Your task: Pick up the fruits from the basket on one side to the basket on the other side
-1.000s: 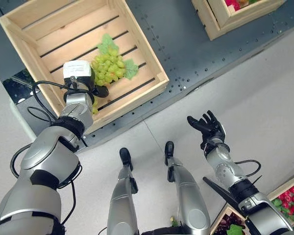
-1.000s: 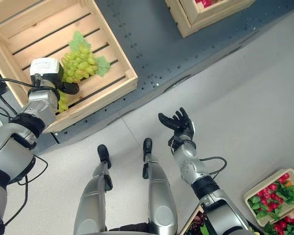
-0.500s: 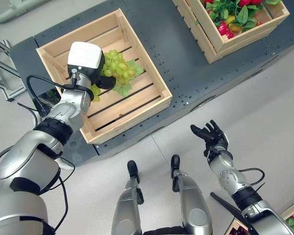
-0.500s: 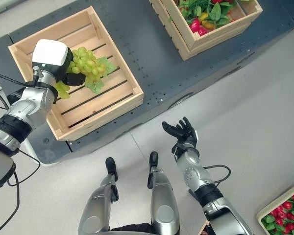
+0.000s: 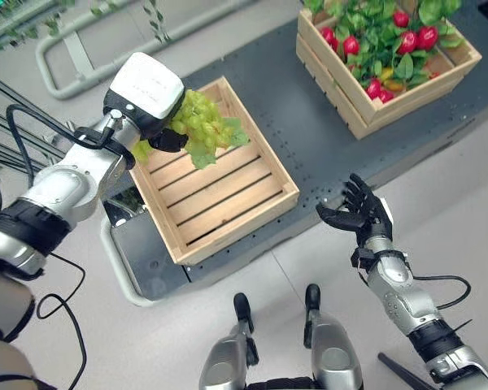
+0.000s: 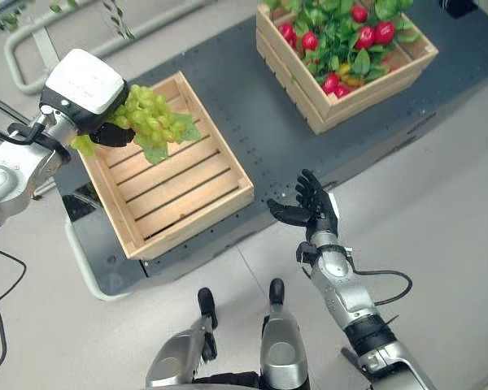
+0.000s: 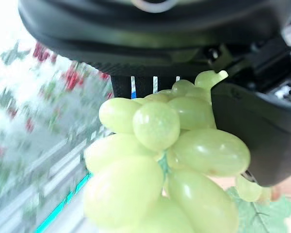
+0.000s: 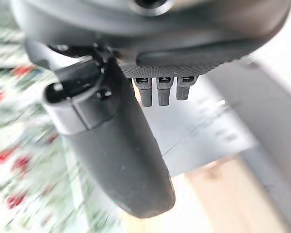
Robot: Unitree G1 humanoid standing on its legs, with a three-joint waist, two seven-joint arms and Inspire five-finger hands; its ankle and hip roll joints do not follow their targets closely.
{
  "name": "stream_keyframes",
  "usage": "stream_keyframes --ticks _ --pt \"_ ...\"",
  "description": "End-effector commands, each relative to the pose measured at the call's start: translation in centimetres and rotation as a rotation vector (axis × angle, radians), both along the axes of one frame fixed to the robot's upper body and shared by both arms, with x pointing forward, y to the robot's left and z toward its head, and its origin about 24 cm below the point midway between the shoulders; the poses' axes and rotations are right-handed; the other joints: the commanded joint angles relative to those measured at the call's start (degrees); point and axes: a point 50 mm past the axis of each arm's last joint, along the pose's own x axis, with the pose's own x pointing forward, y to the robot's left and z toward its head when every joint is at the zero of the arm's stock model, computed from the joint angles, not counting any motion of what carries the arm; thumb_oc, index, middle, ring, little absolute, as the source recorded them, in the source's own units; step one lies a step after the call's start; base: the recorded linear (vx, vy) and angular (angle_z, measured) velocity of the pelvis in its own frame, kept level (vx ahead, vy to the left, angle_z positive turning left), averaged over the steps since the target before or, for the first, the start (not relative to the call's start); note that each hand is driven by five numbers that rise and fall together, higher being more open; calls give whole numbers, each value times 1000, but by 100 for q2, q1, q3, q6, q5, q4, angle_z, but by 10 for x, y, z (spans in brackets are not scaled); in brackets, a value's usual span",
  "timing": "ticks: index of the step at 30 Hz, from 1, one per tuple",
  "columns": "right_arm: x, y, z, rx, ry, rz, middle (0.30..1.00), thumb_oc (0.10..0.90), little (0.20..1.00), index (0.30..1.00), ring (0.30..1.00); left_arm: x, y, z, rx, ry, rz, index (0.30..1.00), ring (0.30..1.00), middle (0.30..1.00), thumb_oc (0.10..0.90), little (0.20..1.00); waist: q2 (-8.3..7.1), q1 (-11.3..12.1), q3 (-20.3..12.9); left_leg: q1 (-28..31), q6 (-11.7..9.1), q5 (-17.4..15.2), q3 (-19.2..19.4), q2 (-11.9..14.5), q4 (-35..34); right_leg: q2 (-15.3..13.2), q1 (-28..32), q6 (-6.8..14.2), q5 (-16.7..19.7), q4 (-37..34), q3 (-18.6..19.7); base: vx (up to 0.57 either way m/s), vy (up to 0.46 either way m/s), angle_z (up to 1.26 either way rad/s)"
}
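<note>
A bunch of green grapes [image 5: 200,123] with leaves hangs above the far left part of an empty wooden crate [image 5: 220,192]. My left hand [image 5: 164,140] is shut on the bunch, its fingers curled round the grapes [image 7: 160,160]. A second wooden crate [image 5: 386,65] at the far right holds red fruits and green leaves. My right hand [image 5: 359,216] hovers open, palm up, at the front edge of the dark platform, holding nothing; its thumb [image 8: 114,145] stands apart from the fingers.
Both crates stand on a dark grey platform [image 5: 309,138] with a rounded rail at its left end. A grey tubular frame [image 5: 81,49] lies on the floor behind the empty crate. Light floor [image 5: 439,195] spreads in front of the platform.
The camera has swung up, bringing the far crate of red fruits into sight. My left hand has lifted the grapes out of the crate's bed. My right hand has risen a little.
</note>
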Motion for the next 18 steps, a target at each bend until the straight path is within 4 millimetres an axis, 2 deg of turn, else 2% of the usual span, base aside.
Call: stream_keyframes --ticks 1,5,7,8,12,18 --pt "-10 1 34 -108 -243 141 900 800 900 900 900 -6 1 13 86 -67 -54 300 300 300 400 300 152 115 -1739 258 -112 -820 249 -143 176 -290 448 -11 -301 -162 -54 54 -92 5" --pt "-4 17 61 -177 -305 235 900 800 900 900 900 -13 -16 22 215 -56 -194 300 300 300 400 300 192 215 -2069 447 -167 -815 258 -108 2 -277 762 67 -103 -594 -203 38 -117 13" --pt "-2 19 64 -182 -295 238 900 800 900 900 900 -14 -21 26 235 -57 -237 300 300 300 400 300 184 246 -2125 465 -174 -826 253 -97 2 -280 797 82 -93 -616 -250 9 -92 9" --pt "2 22 66 -199 -276 250 900 800 900 900 900 -18 -28 30 267 -62 -320 300 300 300 400 300 184 297 -2217 476 -189 -842 270 -79 2 -291 815 107 -100 -616 -323 -4 -92 9" --pt "10 29 59 -219 -153 287 900 800 900 900 900 -29 -57 42 382 -57 -482 300 300 300 400 300 188 399 -2383 446 -209 -822 189 -60 2 -263 893 89 -136 -616 -474 -6 -86 3" --pt "14 45 48 -114 -38 387 900 800 900 900 900 -40 -81 32 521 -26 -607 300 300 300 400 300 120 507 -2492 566 -183 -872 184 -35 2 -243 1033 44 -211 -616 -569 22 -51 2"
